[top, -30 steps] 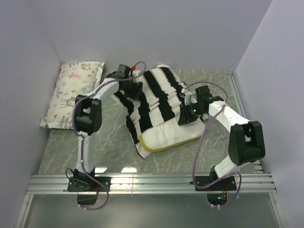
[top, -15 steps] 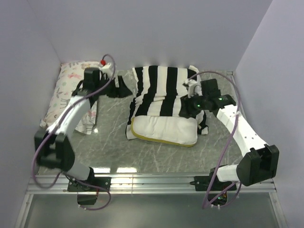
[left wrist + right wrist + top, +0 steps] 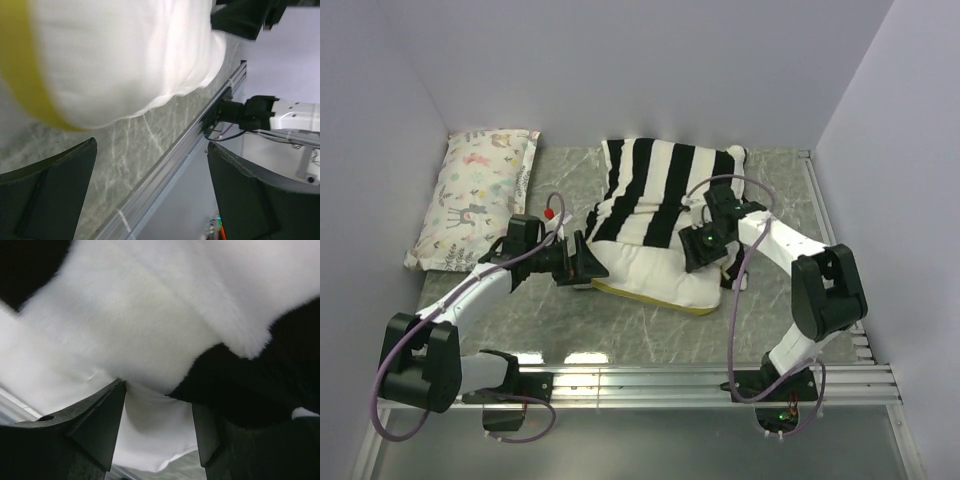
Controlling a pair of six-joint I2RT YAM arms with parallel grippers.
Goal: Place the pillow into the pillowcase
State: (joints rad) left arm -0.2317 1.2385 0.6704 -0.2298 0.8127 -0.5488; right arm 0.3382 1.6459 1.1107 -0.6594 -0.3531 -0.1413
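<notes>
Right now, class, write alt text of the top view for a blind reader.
A cream pillow lies partly inside a striped pillowcase on a marbled table. The left arm and right arm flank its bare end, left jaws open. A floral pillow lies far left.

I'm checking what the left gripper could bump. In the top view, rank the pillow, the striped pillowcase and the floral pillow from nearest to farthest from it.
From the left gripper:
1. pillow, just to its right, at the fingertips.
2. pillowcase, farther back, covering the pillow's far part.
3. floral pillow, in the far-left corner.
</notes>
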